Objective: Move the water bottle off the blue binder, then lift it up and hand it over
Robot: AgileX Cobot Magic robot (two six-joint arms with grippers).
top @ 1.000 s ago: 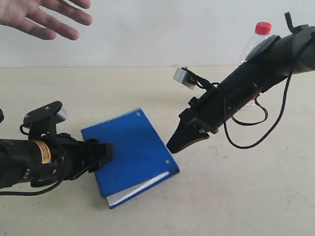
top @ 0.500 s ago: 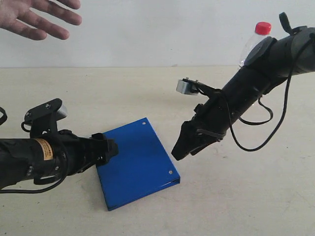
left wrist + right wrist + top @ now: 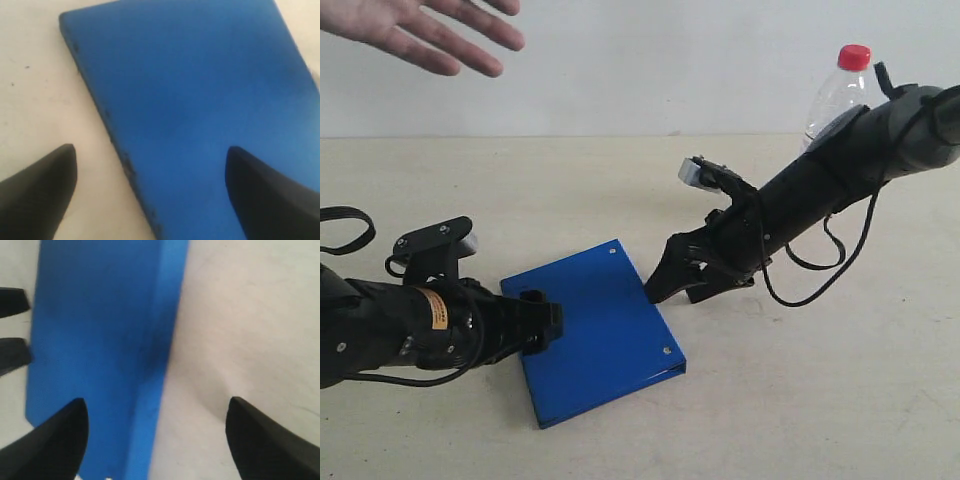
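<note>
The blue binder [image 3: 600, 335] lies flat and closed on the table. My left gripper [image 3: 548, 326] is open at its left edge. In the left wrist view the left gripper [image 3: 150, 170] straddles that edge, one finger over the blue binder [image 3: 200, 95] and one over the table. My right gripper [image 3: 675, 288] is open beside the binder's far right edge. The right wrist view shows the right gripper [image 3: 155, 430] spanning the edge of the blue binder [image 3: 95, 340]. The water bottle [image 3: 842, 88] stands upright at the back right, off the binder and partly behind the right arm.
A person's open hand [image 3: 420, 30] hovers at the top left above the table. The pale tabletop [image 3: 800, 400] runs to a white wall behind. Black cables [image 3: 820, 270] loop under the right arm. The left gripper's fingertips [image 3: 12, 300] show in the right wrist view.
The binder, tilted with white pages showing a second ago, now lies flat. My right gripper has opened and dropped toward the binder's right edge. The hand has shifted right.
</note>
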